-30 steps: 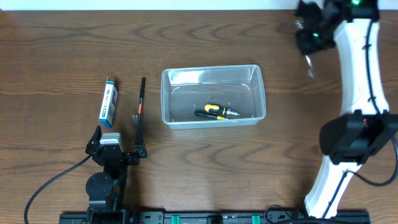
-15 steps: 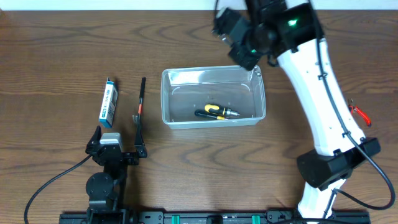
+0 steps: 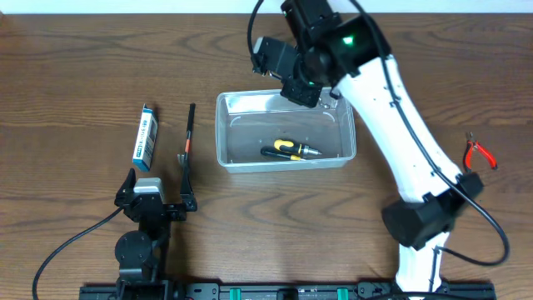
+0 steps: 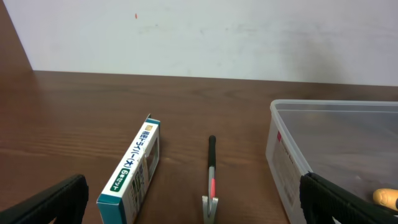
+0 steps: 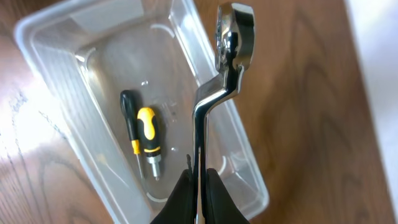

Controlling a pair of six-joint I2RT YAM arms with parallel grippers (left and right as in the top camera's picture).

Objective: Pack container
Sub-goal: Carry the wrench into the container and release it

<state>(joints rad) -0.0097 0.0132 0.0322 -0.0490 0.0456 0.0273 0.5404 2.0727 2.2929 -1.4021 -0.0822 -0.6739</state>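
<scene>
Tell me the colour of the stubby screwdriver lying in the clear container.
Yellow and black screwdriver; clearest in the right wrist view.

The tabletop [image 3: 67, 50] is dark brown with a wavy wood grain. The container [image 3: 221, 133] is clear plastic, and the screwdriver [image 3: 291, 149] in it is yellow and black. The wrench [image 5: 231, 37] is shiny silver. The box [image 3: 146, 137] is blue and white, the slim tool [image 3: 189, 133] black with a red band. The pliers [image 3: 478, 152] have red handles. The right arm [image 3: 391, 108] is white with black joints and a green light [image 3: 349, 39].

Right end effector [image 5: 198, 179] pinched tight; left [image 4: 199, 202] wide.
</scene>
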